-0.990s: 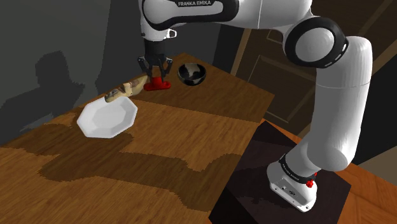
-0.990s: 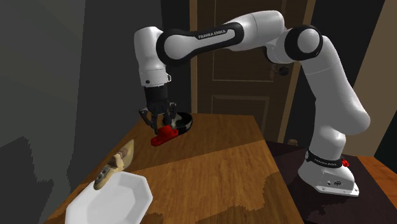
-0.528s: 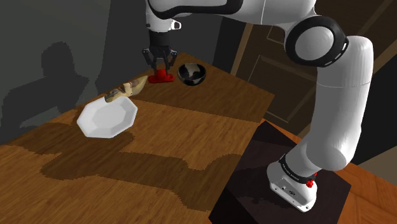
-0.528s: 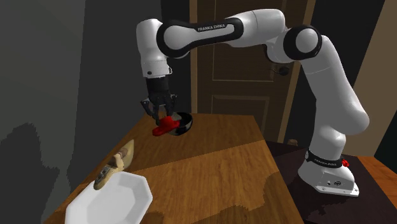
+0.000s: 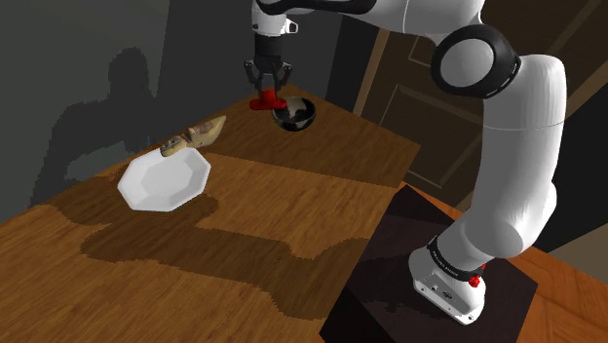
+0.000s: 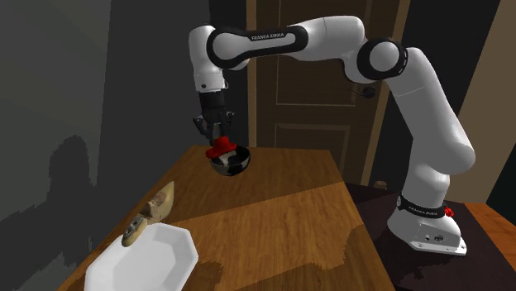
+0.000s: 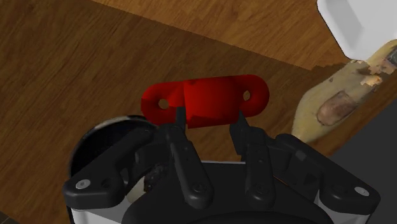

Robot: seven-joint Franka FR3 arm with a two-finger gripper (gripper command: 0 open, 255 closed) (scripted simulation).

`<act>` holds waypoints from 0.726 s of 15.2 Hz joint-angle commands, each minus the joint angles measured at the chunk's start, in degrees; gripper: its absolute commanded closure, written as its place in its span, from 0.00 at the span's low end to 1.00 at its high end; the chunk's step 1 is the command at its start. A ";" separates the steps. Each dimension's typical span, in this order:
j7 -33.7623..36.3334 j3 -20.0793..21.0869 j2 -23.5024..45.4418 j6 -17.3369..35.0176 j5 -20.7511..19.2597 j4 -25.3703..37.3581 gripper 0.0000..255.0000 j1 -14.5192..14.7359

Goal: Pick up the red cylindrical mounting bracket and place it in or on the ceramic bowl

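— One question: where is the bracket [image 5: 266, 100] sitting?
— I'm seeing the end effector [image 5: 267, 88] pinching its middle, long axis lying across the grip, hanging clear of the bench [image 5: 292, 195].
— And the bowl [image 5: 294, 114]?
— Lying just below, toward the shoulder view's right. I'm judging the next move is going to be a short shift that way.

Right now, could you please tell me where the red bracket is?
The red bracket is clasped in the pincer, off the table, just above the dark bowl, toward its left rim in the shoulder view.
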 commanded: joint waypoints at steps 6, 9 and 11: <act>-7.35 -2.17 5.04 -5.46 -1.08 9.82 1.00 -4.32; -10.40 -3.19 9.40 -9.26 -1.89 17.77 1.00 -5.45; -13.19 -4.30 16.33 -15.15 -2.97 30.56 1.00 -5.40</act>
